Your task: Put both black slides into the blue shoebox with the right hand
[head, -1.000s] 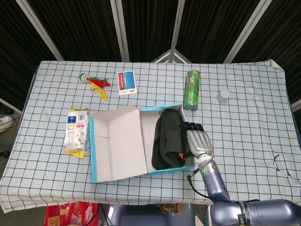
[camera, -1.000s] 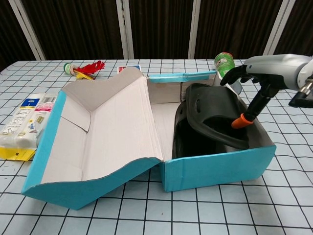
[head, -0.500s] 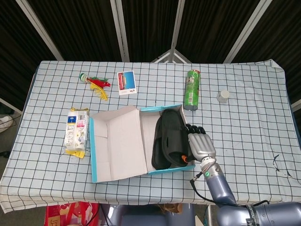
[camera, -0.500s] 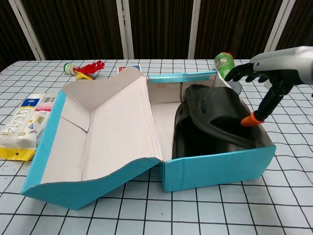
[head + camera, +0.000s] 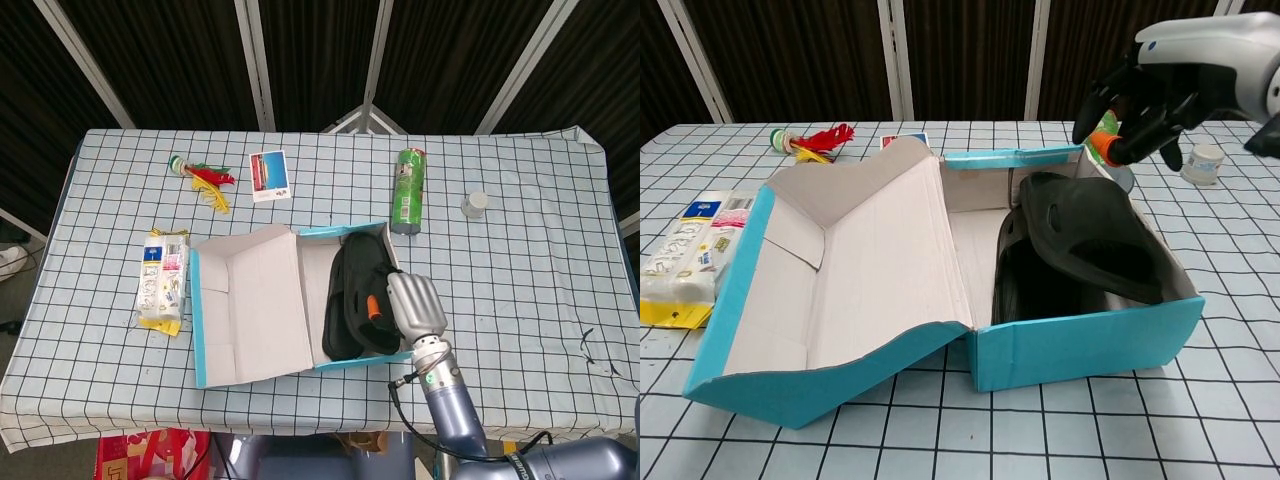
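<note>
We find the two slides (image 5: 1080, 235) stacked in the right half of the one shoebox (image 5: 1080, 345), the upper tilted over the lower, which is mostly hidden. The right hand (image 5: 1140, 95) hangs above them, clear of both, fingers loosely curled and holding nothing. On the surface (image 5: 520, 260) we count one can (image 5: 409, 190); the left hand is out of view.
</note>
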### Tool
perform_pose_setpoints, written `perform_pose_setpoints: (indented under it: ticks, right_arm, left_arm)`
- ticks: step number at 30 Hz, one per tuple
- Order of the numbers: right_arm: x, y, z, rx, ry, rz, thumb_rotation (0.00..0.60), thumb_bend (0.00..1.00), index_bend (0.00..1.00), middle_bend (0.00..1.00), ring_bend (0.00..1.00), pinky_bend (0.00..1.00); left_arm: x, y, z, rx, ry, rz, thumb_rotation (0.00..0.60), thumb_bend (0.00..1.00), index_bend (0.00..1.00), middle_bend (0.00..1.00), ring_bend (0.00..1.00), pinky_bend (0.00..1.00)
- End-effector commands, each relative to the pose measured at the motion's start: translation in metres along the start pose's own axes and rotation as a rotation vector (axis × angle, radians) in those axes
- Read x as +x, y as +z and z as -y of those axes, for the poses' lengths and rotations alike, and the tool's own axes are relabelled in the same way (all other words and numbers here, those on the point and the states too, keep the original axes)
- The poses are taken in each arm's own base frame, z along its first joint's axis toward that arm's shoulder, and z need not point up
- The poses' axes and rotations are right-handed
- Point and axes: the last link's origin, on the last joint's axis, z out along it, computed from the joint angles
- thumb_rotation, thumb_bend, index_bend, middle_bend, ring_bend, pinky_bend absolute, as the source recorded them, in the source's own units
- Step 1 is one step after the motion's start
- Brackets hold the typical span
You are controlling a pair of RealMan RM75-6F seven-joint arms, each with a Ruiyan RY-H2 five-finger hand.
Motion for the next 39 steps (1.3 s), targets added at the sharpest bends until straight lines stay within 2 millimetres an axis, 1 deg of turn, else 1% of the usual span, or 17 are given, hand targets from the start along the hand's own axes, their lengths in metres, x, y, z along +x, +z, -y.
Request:
perform_pose_setpoints:
  ticks: [1, 4, 9, 11, 15, 24, 32, 39]
  right_arm:
    - [-0.007, 0.007, -0.001, -0.008, 0.048, -0.021, 0.6, 0.66, 0.52, 0.41, 0.53, 0.74]
    - [-0.015, 0.014, -0.002, -0.001, 0.084, -0.02, 0.6, 0.69, 0.53, 0.41, 0.54, 0.75]
    - [-0.021, 0.027, -0.009, -0.016, 0.102, -0.022, 0.6, 0.7, 0.58, 0.43, 0.56, 0.78]
    - [-0.023, 0.03, -0.012, -0.02, 0.123, -0.024, 0.6, 0.7, 0.59, 0.44, 0.58, 0.8]
    - [-0.03, 0.031, -0.014, -0.022, 0.126, -0.007, 0.6, 0.7, 0.59, 0.45, 0.59, 0.82]
    - [-0.041, 0.034, -0.012, -0.021, 0.124, 0.009, 0.6, 0.7, 0.59, 0.45, 0.62, 0.92]
    - [-0.054, 0.036, -0.007, -0.025, 0.126, 0.038, 0.6, 0.7, 0.59, 0.45, 0.62, 0.92]
    - [-0.063, 0.04, -0.015, -0.055, 0.136, 0.054, 0.6, 0.7, 0.59, 0.45, 0.62, 0.93]
  left_arm:
    - [0.0, 0.0, 0.0, 0.0, 0.0, 0.0, 0.6, 0.73, 0.17, 0.04, 0.0, 0.0]
    - [0.0, 0.001, 0.001, 0.003, 0.001, 0.001, 0.6, 0.73, 0.17, 0.04, 0.0, 0.0]
    - [0.0, 0.001, 0.002, 0.007, 0.002, 0.001, 0.6, 0.73, 0.17, 0.04, 0.0, 0.0]
    - [0.0, 0.001, 0.002, 0.006, 0.003, 0.001, 0.6, 0.73, 0.17, 0.04, 0.0, 0.0]
    - [-0.002, 0.002, 0.001, 0.006, 0.005, 0.008, 0.6, 0.73, 0.17, 0.04, 0.0, 0.0]
    - [-0.001, 0.001, 0.001, 0.008, 0.002, 0.009, 0.6, 0.73, 0.18, 0.04, 0.0, 0.0]
    - [-0.001, 0.002, 0.002, 0.005, 0.001, 0.012, 0.6, 0.73, 0.18, 0.04, 0.0, 0.0]
    - [0.0, 0.002, 0.003, 0.009, -0.002, 0.007, 0.6, 0.73, 0.18, 0.04, 0.0, 0.0]
